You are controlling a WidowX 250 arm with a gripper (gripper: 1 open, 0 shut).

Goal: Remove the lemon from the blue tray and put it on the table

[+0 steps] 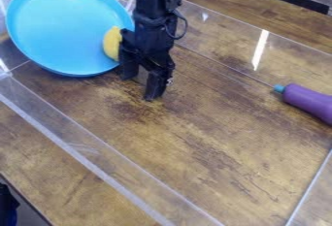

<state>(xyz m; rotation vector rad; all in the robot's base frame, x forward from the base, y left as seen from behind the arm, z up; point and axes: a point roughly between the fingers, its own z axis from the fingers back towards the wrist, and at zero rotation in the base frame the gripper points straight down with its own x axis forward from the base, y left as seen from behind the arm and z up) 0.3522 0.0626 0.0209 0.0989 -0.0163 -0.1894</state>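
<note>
The worn dark brown wooden tabletop (220, 123) fills nearly the whole view, its grain streaky and scuffed pale in patches. A clear plastic barrier with glossy edges (78, 133) crosses it in slanting lines. Bright white glare from overhead light streaks the varnish at the right (261, 48). Along the top edge lies a dark band, too dim to make out.

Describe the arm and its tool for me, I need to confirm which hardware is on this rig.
The arm is black and slim, built from blocky segments, with a thin dark cable looping out on its side. Its tool is also black, ending in two short straight fingers. No markings are legible.
</note>
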